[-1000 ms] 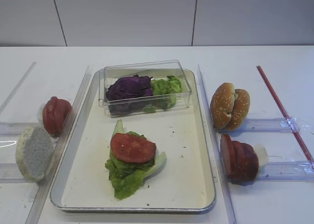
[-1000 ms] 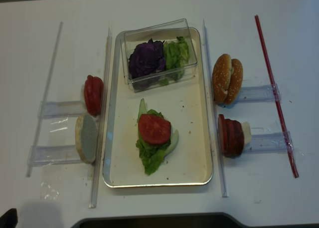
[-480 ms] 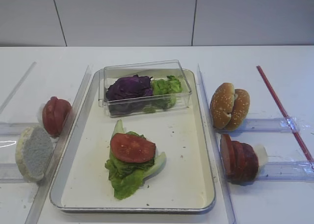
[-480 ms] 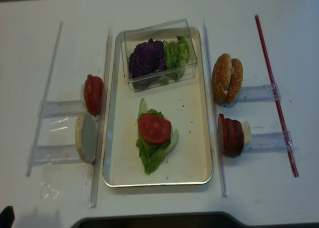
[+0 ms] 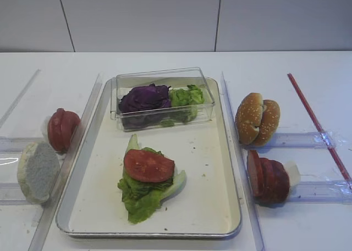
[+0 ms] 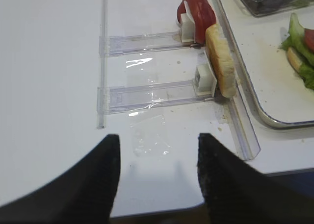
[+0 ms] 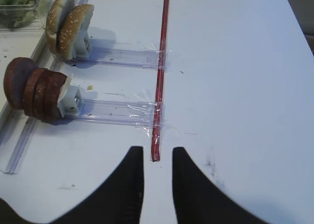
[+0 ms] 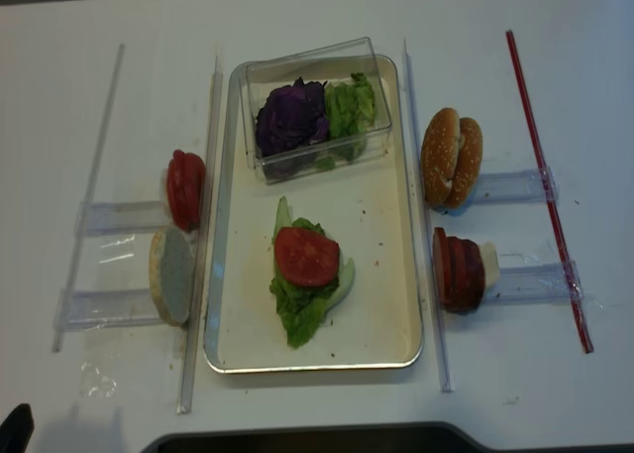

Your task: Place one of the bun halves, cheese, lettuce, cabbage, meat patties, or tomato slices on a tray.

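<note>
Cream-white tray (image 5: pixel 214 168), metal-rimmed, on the worktop: holds a lettuce (image 5: pixel 144 193) leaf with one tomato slice (image 5: pixel 148 165) laid on top, plus a clear plastic box (image 5: pixel 163 97) at its far end.

Clear plastic box: purple cabbage (image 5: pixel 144 97) on one side, more green leaves (image 5: pixel 187 96) touching it on the other.

Left gripper (image 6: pixel 158 160): fingers half open, holding nothing, well above bare worktop. Ahead and to their right, a bun half (image 6: pixel 221 62) stands on edge in a clear holder just beside the tray rim; the remaining tomato slices (image 6: pixel 198 15) stand in the holder beyond it.

Right gripper (image 7: pixel 158 167): fingers a narrow gap apart, empty. A red strip (image 7: pixel 162 62) runs straight ahead from between the tips. Ahead and to their left, meat patties (image 7: pixel 32 94) stand in a row in a holder; sesame bun halves (image 7: pixel 68 30) stand in the holder beyond.

Step in hand, as judged: choosing the next item, both arms drawn clear.

Handling note:
- Take a standing item from above, with the fingers spread across its flat faces.
- Lift straight out of the holder before moving sideways, so the neighbours stay upright.
- Clear the tray rim and set down on bare tray or squarely on the stack.
</note>
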Motion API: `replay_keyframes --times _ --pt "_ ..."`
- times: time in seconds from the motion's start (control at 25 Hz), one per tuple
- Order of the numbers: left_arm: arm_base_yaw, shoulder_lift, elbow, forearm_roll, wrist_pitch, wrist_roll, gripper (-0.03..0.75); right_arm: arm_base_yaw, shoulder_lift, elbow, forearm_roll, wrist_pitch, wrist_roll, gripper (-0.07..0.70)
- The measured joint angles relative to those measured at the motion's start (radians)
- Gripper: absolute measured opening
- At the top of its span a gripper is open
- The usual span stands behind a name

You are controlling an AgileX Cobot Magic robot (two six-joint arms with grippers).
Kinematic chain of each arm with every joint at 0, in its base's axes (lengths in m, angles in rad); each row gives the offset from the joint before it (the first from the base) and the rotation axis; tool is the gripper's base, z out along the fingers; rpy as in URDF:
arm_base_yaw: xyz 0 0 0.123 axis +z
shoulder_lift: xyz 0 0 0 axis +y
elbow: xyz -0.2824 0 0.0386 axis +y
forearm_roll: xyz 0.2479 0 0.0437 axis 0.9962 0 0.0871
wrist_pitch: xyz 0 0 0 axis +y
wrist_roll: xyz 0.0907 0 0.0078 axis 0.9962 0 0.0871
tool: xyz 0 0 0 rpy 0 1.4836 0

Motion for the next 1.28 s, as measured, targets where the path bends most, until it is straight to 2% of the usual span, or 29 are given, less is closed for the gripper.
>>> replay_keyframes --times 1.28 --pt "0.000 0.000 0.000 -0.002 0.000 0.000 0.346 0.000 0.000 0.000 0.004 0.000 0.000 0.179"
